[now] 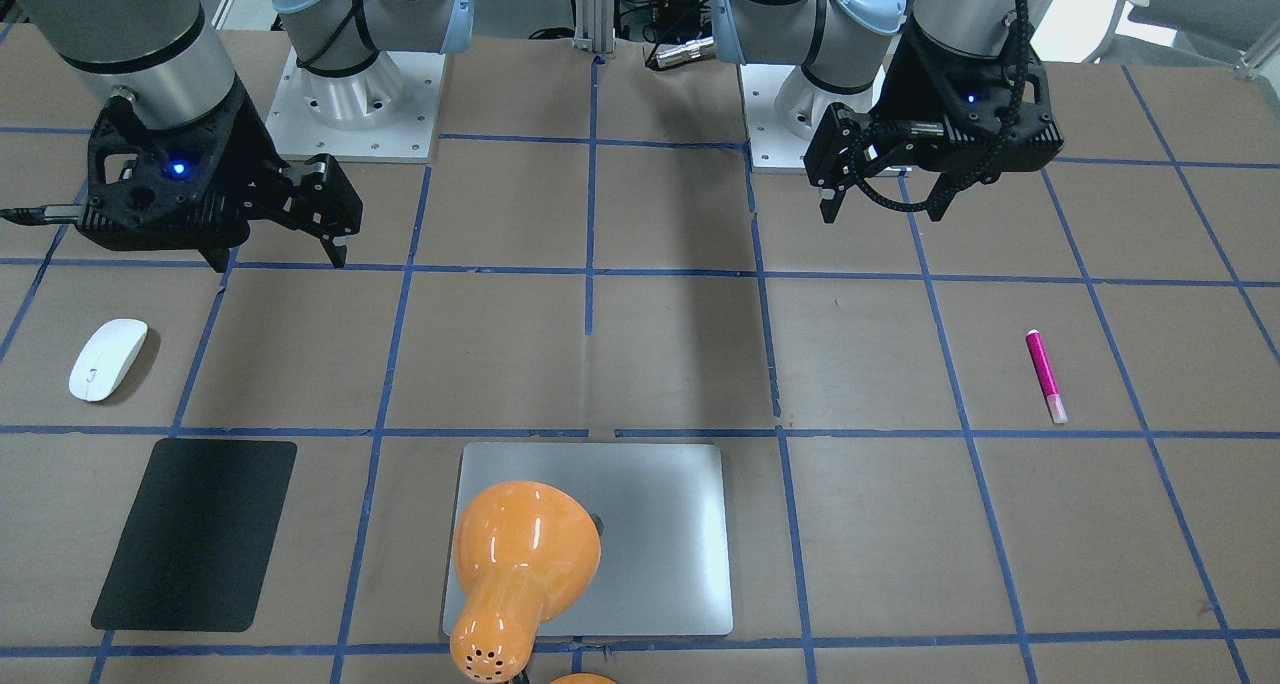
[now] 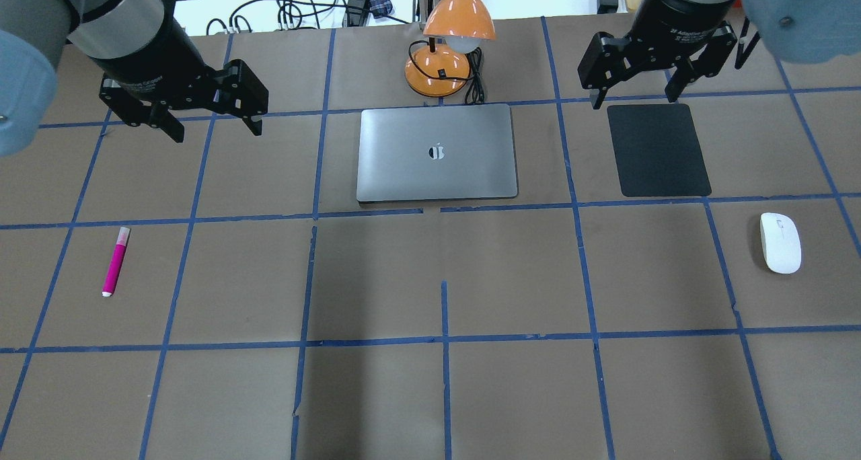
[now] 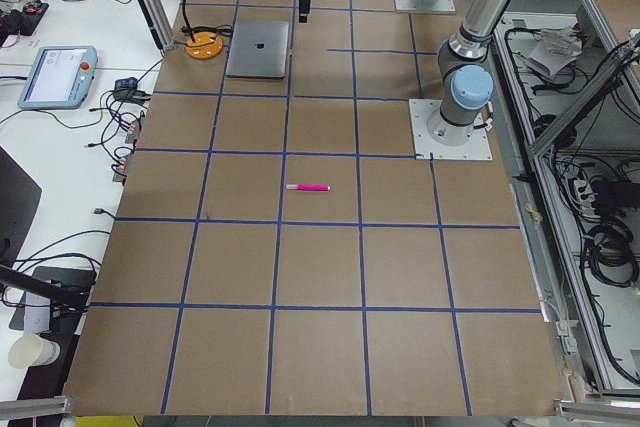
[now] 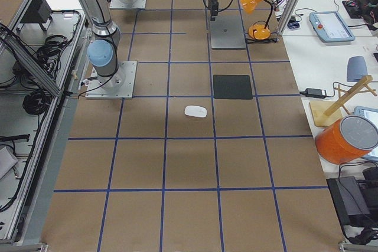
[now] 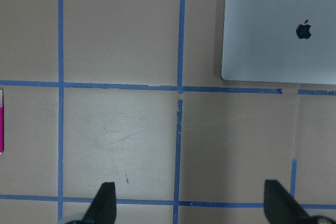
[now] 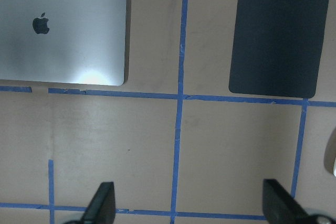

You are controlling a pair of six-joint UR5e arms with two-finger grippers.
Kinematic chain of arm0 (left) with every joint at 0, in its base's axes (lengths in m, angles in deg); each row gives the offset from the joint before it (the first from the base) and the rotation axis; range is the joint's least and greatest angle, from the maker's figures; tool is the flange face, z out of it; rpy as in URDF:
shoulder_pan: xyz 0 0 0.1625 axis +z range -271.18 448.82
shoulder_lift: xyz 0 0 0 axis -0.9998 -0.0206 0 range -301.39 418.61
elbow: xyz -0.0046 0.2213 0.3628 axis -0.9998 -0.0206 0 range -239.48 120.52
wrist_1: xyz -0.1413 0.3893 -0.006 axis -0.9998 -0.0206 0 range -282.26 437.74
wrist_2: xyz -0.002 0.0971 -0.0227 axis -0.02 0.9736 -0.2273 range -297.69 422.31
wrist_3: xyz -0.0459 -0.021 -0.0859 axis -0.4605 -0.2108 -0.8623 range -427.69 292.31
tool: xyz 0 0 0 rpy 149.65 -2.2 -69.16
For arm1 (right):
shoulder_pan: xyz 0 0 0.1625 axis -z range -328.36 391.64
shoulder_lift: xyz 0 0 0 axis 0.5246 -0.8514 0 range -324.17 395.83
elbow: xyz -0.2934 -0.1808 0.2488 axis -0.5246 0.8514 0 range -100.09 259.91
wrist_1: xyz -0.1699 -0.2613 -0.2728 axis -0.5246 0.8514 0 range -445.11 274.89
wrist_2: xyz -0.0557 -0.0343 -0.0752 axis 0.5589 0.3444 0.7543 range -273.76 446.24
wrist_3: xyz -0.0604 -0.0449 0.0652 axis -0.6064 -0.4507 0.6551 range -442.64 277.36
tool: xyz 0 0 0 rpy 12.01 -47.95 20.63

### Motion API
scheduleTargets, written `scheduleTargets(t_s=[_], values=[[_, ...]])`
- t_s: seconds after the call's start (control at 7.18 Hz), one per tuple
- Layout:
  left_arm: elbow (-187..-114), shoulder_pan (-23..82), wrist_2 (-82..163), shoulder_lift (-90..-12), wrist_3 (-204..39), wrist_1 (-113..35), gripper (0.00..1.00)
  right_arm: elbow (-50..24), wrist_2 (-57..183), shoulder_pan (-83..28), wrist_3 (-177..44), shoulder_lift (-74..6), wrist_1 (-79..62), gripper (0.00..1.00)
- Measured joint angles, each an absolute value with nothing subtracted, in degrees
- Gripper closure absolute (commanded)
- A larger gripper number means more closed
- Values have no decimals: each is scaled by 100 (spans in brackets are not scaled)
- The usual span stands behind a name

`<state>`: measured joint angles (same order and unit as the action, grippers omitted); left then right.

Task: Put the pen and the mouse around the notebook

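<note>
Overhead exterior shows, in the row of taped squares nearer the robot on the brown table (image 2: 511, 278), the pen (image 2: 115, 261) lying flat far out on the robot's left, its pale end pointing away from the robot, and the mouse (image 2: 780, 243) lying flat far out on the right. Both are well apart from the notebook (image 2: 437, 152), which lies closed in the next row back, at the middle, logo up. A black mat (image 2: 658, 149) lies to its right, a tape line between them, with the mouse near the mat's nearer right corner but not touching it. The left gripper (image 2: 216, 132) and the right gripper (image 2: 633, 101) hang raised over the table, one on each side of the notebook, each empty with its jaws spread wide. Farthest back, an orange lamp (image 2: 447, 36) stands just behind the notebook. The exterior front-facing view puts the lamp's shade across part of the lid and most of the logo, which the overhead leaves uncovered. The left wrist-mounted view adds a magenta sliver of the pen at its left edge and one corner of the notebook. The right wrist-mounted view takes in the whole mat and the notebook's other near corner.
</note>
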<state>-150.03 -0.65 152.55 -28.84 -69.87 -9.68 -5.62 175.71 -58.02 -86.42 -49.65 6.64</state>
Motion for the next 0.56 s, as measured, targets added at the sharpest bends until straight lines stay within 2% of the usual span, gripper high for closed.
scheduleTargets(t_s=[0.28,0.56], values=[[-15198,227,15510,-2884,-6608,-961,0,-569,17573,-5803,-8638,-4955,664,0],[-15749,1269,15635,-3025,-5425,-635,0,-614,17590,-5757,-8760,-4923,678,0]])
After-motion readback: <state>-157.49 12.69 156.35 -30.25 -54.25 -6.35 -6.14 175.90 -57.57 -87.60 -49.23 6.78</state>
